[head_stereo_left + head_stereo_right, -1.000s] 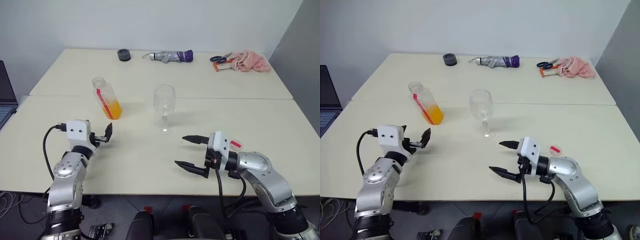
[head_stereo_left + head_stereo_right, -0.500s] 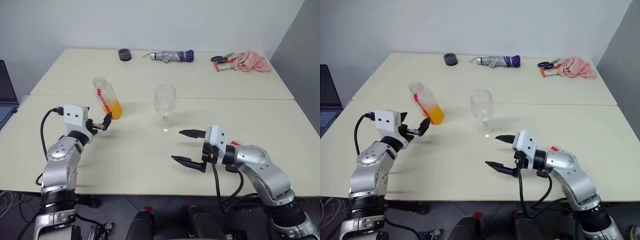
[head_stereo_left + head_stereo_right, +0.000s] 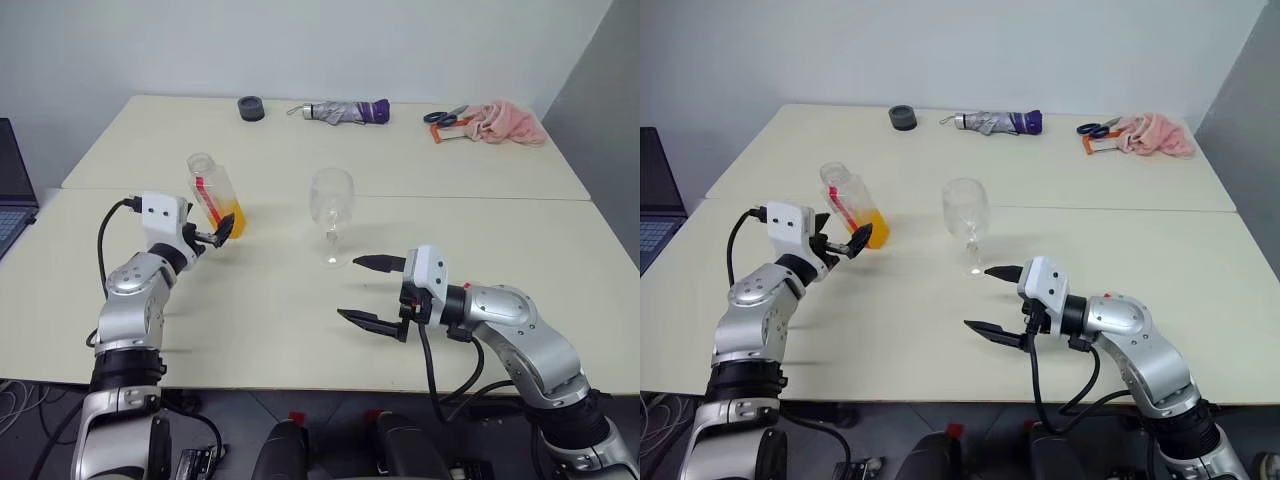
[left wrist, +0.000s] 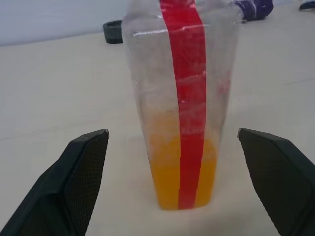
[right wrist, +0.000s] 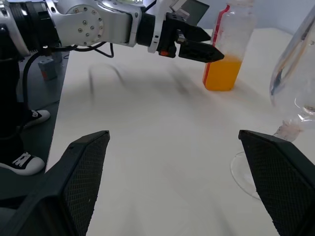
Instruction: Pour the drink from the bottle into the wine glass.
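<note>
Bottle (image 3: pixel 215 195) stood on desk (image 3: pixel 300 300) at left, upright, drink (image 4: pixel 182 167) low inside; wine glass (image 3: pixel 330 205) to its right. Left hand (image 3: pixel 222 232) wide open just before bottle, nothing held. Right hand (image 3: pixel 372 292) open, empty, near glass foot. Risk judged: bottle pushed over by off-centre approach; glass knocked by right hand.

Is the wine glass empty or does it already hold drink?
Empty: the wine glass bowl is clear; the orange drink sits in the bottle.

Tabletop (image 3: pixel 270 300) bare betw. bottle (image 3: pixel 214 196) & glass (image 3: pixel 330 208), wide gap, room to pass. Bottle flanks free; left gripper (image 3: pixel 222 232) fingers spread just short of it. Nothing close behind bottle; puck (image 3: pixel 250 108), umbrella (image 3: pixel 338 111), scissors (image 3: pixel 440 118), cloth (image 3: pixel 505 122) far behind it at back edge. Right gripper (image 3: pixel 372 293) raised, near side of glass.
</note>
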Controlling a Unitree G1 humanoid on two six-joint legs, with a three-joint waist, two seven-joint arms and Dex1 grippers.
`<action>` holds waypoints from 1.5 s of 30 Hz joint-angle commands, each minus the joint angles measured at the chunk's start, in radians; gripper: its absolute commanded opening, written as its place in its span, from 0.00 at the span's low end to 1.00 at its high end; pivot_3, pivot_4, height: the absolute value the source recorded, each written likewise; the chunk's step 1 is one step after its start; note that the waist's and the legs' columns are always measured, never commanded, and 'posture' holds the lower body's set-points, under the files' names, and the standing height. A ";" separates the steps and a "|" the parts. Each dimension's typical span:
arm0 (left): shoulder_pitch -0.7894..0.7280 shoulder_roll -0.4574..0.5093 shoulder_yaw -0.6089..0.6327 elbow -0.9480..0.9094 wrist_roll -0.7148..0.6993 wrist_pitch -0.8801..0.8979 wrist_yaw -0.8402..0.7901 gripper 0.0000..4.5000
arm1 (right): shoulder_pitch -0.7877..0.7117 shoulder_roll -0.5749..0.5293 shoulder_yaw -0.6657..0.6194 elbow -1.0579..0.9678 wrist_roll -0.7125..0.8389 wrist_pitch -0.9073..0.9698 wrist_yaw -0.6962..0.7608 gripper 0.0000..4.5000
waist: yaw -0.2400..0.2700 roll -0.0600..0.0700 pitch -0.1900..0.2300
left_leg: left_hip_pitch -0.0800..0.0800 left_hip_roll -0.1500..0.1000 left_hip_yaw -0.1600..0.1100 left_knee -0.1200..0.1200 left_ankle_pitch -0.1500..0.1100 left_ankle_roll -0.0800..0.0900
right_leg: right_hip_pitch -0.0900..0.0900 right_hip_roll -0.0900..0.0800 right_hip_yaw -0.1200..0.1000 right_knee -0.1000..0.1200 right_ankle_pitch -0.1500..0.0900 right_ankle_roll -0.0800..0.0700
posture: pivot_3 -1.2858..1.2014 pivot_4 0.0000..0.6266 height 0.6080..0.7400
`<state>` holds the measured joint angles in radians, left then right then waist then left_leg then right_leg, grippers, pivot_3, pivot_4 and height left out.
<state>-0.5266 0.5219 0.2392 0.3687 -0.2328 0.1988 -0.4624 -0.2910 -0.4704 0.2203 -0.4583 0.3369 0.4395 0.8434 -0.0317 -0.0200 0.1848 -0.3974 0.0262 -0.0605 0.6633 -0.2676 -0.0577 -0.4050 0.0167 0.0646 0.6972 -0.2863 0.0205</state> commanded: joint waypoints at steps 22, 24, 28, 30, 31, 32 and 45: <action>-0.167 0.018 -0.014 0.200 0.034 -0.125 -0.062 1.00 | 0.003 0.053 -0.045 -0.063 0.115 -0.021 -0.046 0.99 | -0.001 0.000 0.000 | -0.001 0.000 -0.002 0.000 0.000 0.000 | 0.000 0.000 -0.001 0.000 0.000 0.000 | 0.52 0.24 1.00; -0.170 0.017 -0.010 0.204 0.028 -0.128 -0.068 0.91 | 0.006 0.049 -0.038 -0.052 0.105 -0.035 -0.041 1.00 | -0.001 0.000 0.000 | -0.001 0.000 -0.002 0.000 0.000 0.000 | 0.000 0.000 -0.001 0.000 0.000 0.000 | 0.52 0.24 1.00; -0.176 0.014 0.002 0.210 0.016 -0.122 -0.068 0.66 | 0.007 0.045 -0.032 -0.042 0.098 -0.049 -0.036 1.00 | -0.001 0.000 0.000 | -0.001 -0.001 -0.002 0.000 0.000 0.000 | 0.000 0.000 -0.002 0.000 0.000 0.000 | 0.52 0.24 1.00; -0.178 0.014 0.004 0.212 0.016 -0.123 -0.069 0.52 | 0.006 0.046 -0.030 -0.037 0.096 -0.054 -0.034 1.00 | -0.001 0.000 0.000 | -0.001 0.000 -0.002 0.000 0.000 0.000 | 0.000 0.000 -0.002 0.000 0.000 0.000 | 0.52 0.24 1.00; -0.178 0.014 0.005 0.212 0.015 -0.123 -0.070 0.46 | 0.004 0.046 -0.030 -0.035 0.094 -0.057 -0.034 1.00 | -0.001 0.000 0.000 | -0.001 0.000 -0.002 0.000 0.000 0.000 | 0.000 0.000 -0.002 0.000 0.000 0.000 | 0.52 0.24 1.00; -0.178 0.013 0.006 0.211 0.013 -0.121 -0.070 0.41 | 0.004 0.047 -0.030 -0.033 0.092 -0.059 -0.034 1.00 | -0.001 0.000 0.000 | -0.001 0.000 -0.002 0.000 0.000 0.000 | 0.000 0.000 -0.002 0.000 0.000 0.000 | 0.52 0.24 1.00; -0.210 0.007 -0.139 -0.084 0.070 -0.130 -0.145 0.39 | -0.018 0.058 -0.135 -0.098 0.146 0.005 -0.148 1.00 | 0.003 0.000 0.000 | -0.003 0.000 -0.003 0.001 0.000 0.000 | 0.000 -0.002 -0.002 0.000 0.000 0.000 | 0.52 0.24 1.00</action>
<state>-0.7067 0.5079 0.1175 0.3461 -0.1906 0.1141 -0.5905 -0.2910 -0.4161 0.1136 -0.5103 0.4589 0.4388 0.7153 -0.0289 -0.0204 0.1849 -0.3997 0.0259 -0.0637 0.6645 -0.2674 -0.0579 -0.4052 0.0154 0.0627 0.6974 -0.2862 0.0204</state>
